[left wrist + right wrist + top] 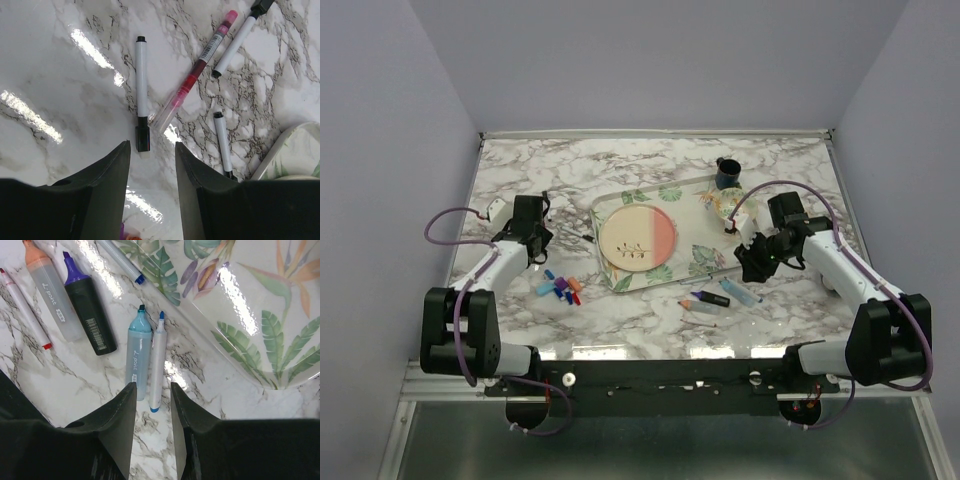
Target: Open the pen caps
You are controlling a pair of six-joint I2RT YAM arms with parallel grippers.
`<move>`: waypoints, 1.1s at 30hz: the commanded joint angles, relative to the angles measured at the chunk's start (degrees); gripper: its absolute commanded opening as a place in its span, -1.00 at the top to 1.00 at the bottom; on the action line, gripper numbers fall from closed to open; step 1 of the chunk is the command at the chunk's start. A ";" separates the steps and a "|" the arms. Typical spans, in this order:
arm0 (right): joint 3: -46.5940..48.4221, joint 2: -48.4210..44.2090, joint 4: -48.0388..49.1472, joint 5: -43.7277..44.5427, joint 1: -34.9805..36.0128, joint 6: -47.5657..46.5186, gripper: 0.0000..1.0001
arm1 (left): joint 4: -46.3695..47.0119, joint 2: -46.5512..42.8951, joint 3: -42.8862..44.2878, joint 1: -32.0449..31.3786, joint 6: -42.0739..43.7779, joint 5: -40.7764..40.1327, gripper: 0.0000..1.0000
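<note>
From the overhead camera I see the left gripper (533, 240) over the marble desk (650, 330) at the left of the frame, just left of the floral tray (620, 205) that carries a round plate (636, 238). Its jaws stand partly apart and hold nothing (the wrist view shows only bare marble between them). Just above that gap lies a white marker (142, 85) with a black cap (143, 138) on its lower end, the end nearest the jaws. A clear pink pen (197, 70) lies slantwise beside it. The loose pen caps (560, 288) sit in a small coloured heap on the desk, below the left gripper in the overhead frame.

The right gripper (757, 260) hangs at the tray's right edge, jaws likewise partly apart and empty. In its wrist view a light-blue highlighter (137, 357) and a thin blue-tipped pen (157, 365) lie side by side, both uncapped, just above the gap. At the upper left lie a purple-tipped highlighter (90, 315) and an orange highlighter (50, 295).
</note>
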 commanded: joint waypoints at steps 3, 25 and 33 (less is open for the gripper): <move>0.68 -0.75 0.55 -2.28 -0.49 0.02 0.19 | -4.42 5.18 3.59 1.26 -0.91 -4.74 0.10; 0.76 -1.28 0.37 -2.98 -0.49 -0.33 0.19 | -15.47 22.85 15.71 3.55 0.85 -3.15 0.43; 0.68 -2.59 0.46 -3.94 -0.49 -0.68 0.19 | -10.41 13.04 9.49 3.64 2.08 -2.63 0.58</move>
